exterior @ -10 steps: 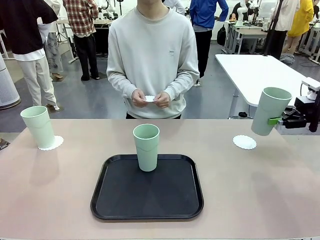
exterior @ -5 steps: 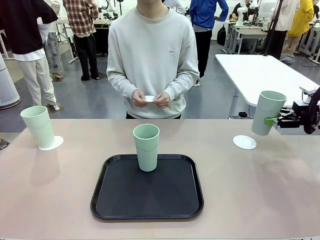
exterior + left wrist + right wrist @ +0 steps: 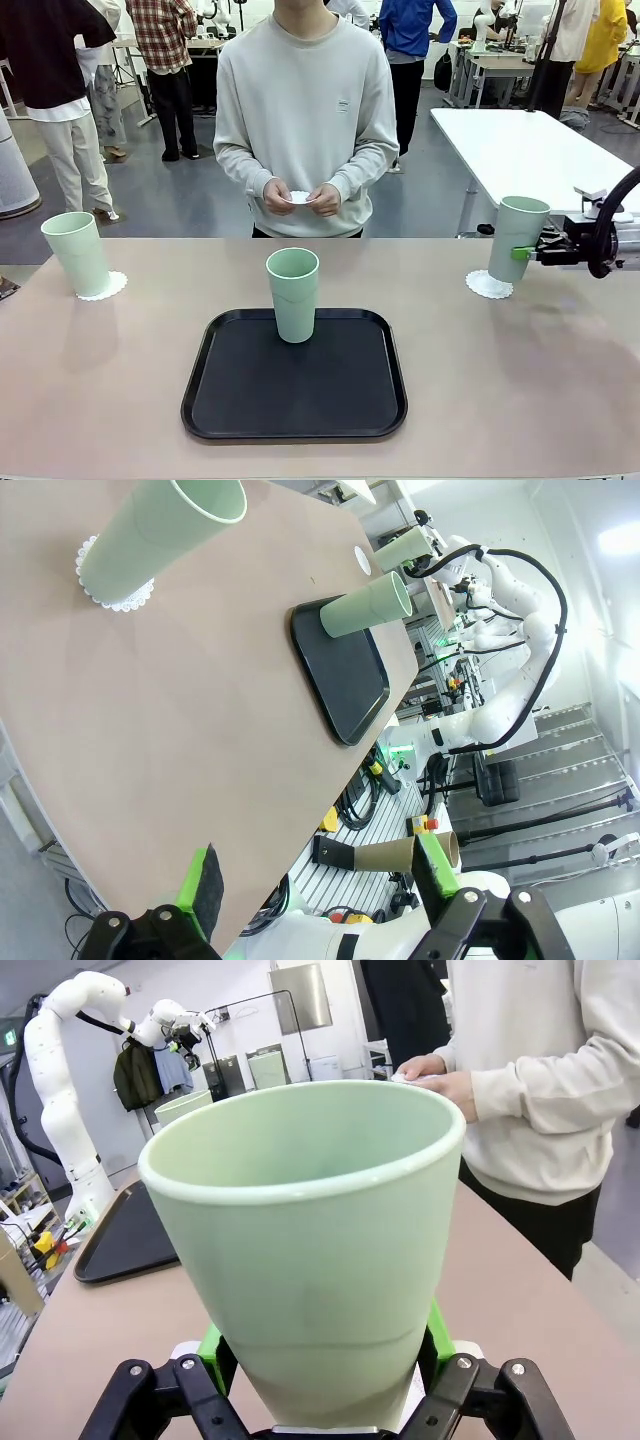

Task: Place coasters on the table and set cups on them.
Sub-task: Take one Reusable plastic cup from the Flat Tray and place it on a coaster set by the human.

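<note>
My right gripper (image 3: 527, 253) is shut on a mint-green cup (image 3: 518, 238), held upright with its base right at a white coaster (image 3: 486, 287) on the table's (image 3: 480, 400) right side. Whether the base rests on it I cannot tell. That cup (image 3: 310, 1240) sits between the green pads of the right gripper (image 3: 325, 1365). Another cup (image 3: 76, 252) stands on a coaster (image 3: 108, 287) at the far left. A third cup (image 3: 292, 294) stands on the black tray (image 3: 294, 400). The person holds a coaster (image 3: 300, 197) in both hands. My left gripper (image 3: 318, 880) hangs open off the table's edge, holding nothing.
The person stands at the far side, behind the tray. A white table (image 3: 520, 140) lies beyond the right corner. In the left wrist view the near cup (image 3: 160, 535) on its coaster (image 3: 112, 592) and the tray (image 3: 345, 675) lie ahead.
My right gripper has carried its cup left and down, turning it from tilted to upright over the right coaster. The other cups and the person's hands have stayed put.
</note>
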You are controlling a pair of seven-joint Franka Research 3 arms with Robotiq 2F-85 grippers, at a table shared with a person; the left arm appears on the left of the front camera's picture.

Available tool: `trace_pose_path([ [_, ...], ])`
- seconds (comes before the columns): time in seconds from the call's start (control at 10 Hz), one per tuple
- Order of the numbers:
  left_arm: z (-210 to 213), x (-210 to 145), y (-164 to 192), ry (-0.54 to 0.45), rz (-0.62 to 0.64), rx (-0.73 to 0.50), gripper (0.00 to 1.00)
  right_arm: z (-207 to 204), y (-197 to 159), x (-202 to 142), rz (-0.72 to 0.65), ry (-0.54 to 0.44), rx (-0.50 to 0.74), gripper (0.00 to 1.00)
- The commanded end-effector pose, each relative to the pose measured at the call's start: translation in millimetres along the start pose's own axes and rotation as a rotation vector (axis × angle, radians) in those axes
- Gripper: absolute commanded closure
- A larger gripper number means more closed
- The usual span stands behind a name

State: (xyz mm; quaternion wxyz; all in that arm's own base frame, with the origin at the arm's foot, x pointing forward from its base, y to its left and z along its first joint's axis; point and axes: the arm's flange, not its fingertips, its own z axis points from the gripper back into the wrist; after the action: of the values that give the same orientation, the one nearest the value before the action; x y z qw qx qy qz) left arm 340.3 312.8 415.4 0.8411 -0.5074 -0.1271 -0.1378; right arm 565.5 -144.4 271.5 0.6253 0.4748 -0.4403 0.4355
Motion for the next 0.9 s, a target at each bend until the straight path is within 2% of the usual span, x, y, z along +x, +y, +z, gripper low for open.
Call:
trace_pose_path([
  [0.0,0.9,-0.7,-1.7,-0.002,-0.005,0.002,0.00,-6.2,-10.6,2.8,-0.011,0.026,0.012,0.15],
  [0.3,0.9,-0.7,-1.7,-0.002,-0.005,0.002,0.00,-15.1,-10.0,0.3,-0.002,0.049,0.015,0.15],
  [0.4,0.9,-0.7,-1.7,-0.002,-0.005,0.002,0.00,-10.9,-2.3,-3.8,-0.005,0.004,0.013,0.15],
  [0.8,0.9,-0.7,-1.7,-0.002,-0.005,0.002,0.00,-10.2,-2.7,-4.6,-0.005,0.009,0.009,0.15],
])
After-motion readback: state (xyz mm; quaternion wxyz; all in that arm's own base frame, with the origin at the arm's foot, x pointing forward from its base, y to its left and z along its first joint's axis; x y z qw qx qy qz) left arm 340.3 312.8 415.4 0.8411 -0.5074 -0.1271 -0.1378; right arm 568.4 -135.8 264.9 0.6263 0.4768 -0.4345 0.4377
